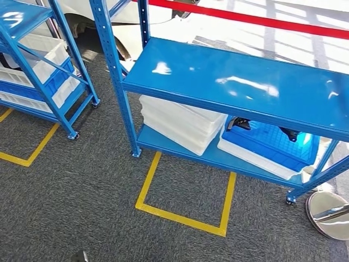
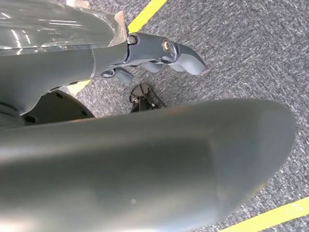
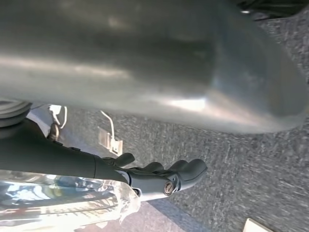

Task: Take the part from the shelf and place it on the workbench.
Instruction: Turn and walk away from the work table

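Shelving fills the head view: a blue metal shelf [image 1: 242, 82] stands on grey carpet [image 1: 82, 202], its glossy top deck bare and catching window glare. On the lower deck a stack of white trays [image 1: 181, 123] sits toward the left, and just beside it, to the right, a blue bin [image 1: 271, 144] rests inside a white tray [image 1: 251, 158]. Dark shapes lie in that bin, one at its back left corner and a dark part [image 1: 290, 134] further right, half hidden under the top deck's edge — too shadowed to say what they are. A yellow tape outline [image 1: 185, 218] marks a box on the carpet in front of the shelf, and a second blue shelf [image 1: 37, 71] off to the left carries white and blue bins. A red barrier strap [image 1: 255, 21] crosses the top, and a polished metal stand base [image 1: 329, 214] sits at the right edge. Down at the wrists, the left hand [image 2: 160, 55] hangs above the carpet with its fingers lying close together, roughly straight, and nothing between them; a yellow tape line [image 2: 146, 14] runs just past it. The right hand [image 3: 164, 176] hangs the same way — fingers extended side by side, gripping nothing, carpet behind it. Both hands are well apart from the shelf and its bins.
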### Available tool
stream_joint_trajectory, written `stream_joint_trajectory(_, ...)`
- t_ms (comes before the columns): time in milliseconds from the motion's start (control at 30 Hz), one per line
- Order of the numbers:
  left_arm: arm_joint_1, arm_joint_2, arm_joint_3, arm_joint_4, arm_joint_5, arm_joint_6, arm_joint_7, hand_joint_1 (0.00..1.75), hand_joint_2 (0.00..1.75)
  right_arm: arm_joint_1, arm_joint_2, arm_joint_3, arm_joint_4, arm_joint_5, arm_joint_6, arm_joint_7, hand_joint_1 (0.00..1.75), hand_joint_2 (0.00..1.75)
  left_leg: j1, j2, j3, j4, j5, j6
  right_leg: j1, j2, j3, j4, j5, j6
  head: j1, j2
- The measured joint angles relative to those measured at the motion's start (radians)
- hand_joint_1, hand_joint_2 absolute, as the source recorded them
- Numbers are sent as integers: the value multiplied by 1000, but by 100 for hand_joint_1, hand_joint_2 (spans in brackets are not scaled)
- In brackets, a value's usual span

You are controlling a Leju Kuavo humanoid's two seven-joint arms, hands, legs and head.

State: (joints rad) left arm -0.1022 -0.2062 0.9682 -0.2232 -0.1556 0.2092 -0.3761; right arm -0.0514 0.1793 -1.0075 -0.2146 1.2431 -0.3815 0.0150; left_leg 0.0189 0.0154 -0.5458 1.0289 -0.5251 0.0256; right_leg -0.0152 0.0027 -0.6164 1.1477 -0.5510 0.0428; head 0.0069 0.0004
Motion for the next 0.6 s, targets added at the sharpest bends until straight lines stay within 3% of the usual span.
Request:
stream_joint_trajectory(33, 0, 0, 0, 0, 0, 2, 3, 0, 0, 0, 0, 0, 0, 3, 3, 5, 0, 0, -2, 0, 3, 1, -3, -4, 2, -3, 28, -64, 28, -4, 0, 0)
stream_joint_trajectory(100, -1, 0, 0, 0, 0, 9, 11, 0, 0, -3, 2, 0, 0, 7, 19, 11, 0, 0, -7, 1, 4, 3, -9, -8, 4, -5, 51, -125, 42, -10, -2, 0)
stream_joint_trajectory(533, -3, 1, -1, 0, 0, 52, 39, 0, 0, -7, 9, 1, 1, 26, 82, 35, 0, 0, -5, 2, 12, -13, -7, -23, 10, -1, 52, -129, 35, -23, -3, 0)
stream_joint_trajectory(600, -3, 1, -1, 0, 0, 55, 42, 0, 87, -8, 10, 1, 1, 27, 86, 41, 0, 0, -6, 2, 12, -13, -7, -23, 10, -1, 53, -129, 35, -23, -3, 0)
